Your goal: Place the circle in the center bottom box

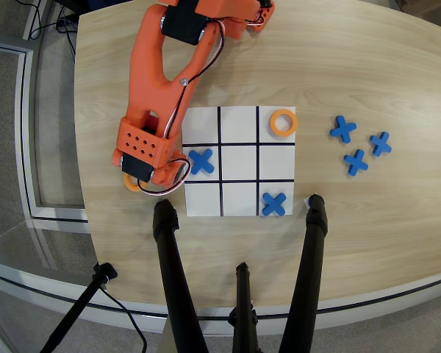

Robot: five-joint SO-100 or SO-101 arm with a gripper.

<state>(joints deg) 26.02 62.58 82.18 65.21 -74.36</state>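
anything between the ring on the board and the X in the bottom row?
Overhead view: one empty cell, the right one in the middle row, separates the ring from that X. Nothing lies on it.

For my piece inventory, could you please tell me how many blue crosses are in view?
5. Two lie on the board: left-middle cell and bottom-right cell. Three lie on the table right of it. The arm might hide more.
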